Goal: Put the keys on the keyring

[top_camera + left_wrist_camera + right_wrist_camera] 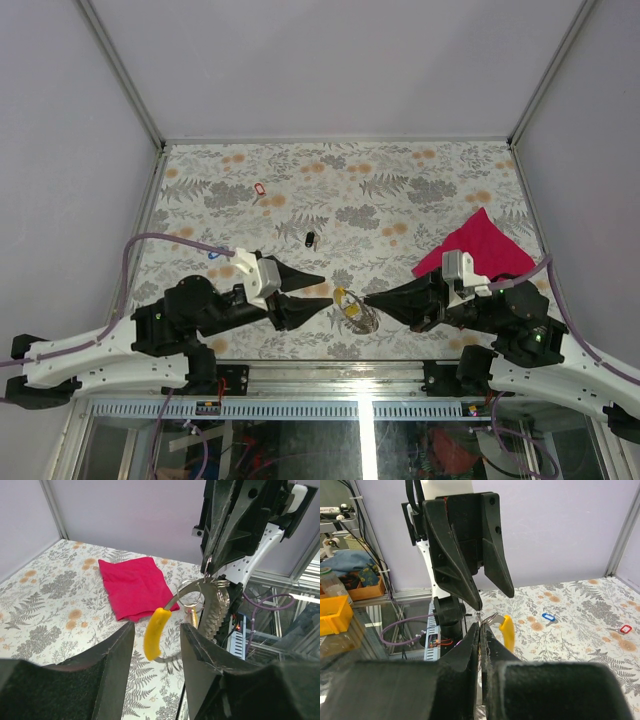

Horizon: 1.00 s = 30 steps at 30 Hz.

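Note:
The keyring (362, 316) hangs high above the table, between the two arms. My right gripper (366, 298) is shut on its thin metal loop (195, 582), pinching it at the fingertips (481, 625). A grey band with a yellow clasp (155, 632) dangles from the loop. My left gripper (157, 626) is open, one finger on each side of that yellow clasp, with a gap on both sides. Loose on the table lie a red key (260, 189), a black key (310, 239) and a blue key (212, 254).
A magenta cloth (478, 245) lies on the flowered tablecloth (400, 190) at the right, behind my right arm. The table's near edge and metal rail (330, 370) run far below both grippers. Plain walls close in the left, far and right sides.

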Each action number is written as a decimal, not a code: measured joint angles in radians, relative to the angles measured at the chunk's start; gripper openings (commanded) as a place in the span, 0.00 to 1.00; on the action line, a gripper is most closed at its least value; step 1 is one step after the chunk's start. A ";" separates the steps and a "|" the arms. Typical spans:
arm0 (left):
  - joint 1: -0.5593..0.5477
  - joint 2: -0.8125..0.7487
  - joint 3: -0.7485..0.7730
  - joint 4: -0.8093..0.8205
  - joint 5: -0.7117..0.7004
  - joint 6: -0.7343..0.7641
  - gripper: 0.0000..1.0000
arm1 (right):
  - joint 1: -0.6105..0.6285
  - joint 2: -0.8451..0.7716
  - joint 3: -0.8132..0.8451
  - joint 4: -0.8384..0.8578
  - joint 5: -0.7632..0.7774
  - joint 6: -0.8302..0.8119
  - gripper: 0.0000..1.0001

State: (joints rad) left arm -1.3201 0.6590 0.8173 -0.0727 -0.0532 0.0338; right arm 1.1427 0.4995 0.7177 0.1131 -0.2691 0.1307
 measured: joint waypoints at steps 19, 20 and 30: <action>0.000 0.163 -0.005 0.018 -0.022 0.014 0.33 | 0.000 0.026 0.015 0.046 0.006 -0.002 0.00; 0.000 0.165 -0.005 0.023 -0.025 0.016 0.30 | 0.000 0.028 0.015 0.051 0.006 -0.001 0.00; 0.000 0.166 -0.005 0.054 -0.041 0.025 0.00 | 0.000 0.029 0.024 0.060 0.006 0.000 0.00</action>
State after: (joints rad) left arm -1.3201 0.8253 0.8127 -0.0189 -0.0944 0.0589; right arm 1.1427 0.5289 0.7414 0.1730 -0.2634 0.1310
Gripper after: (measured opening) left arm 0.200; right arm 0.020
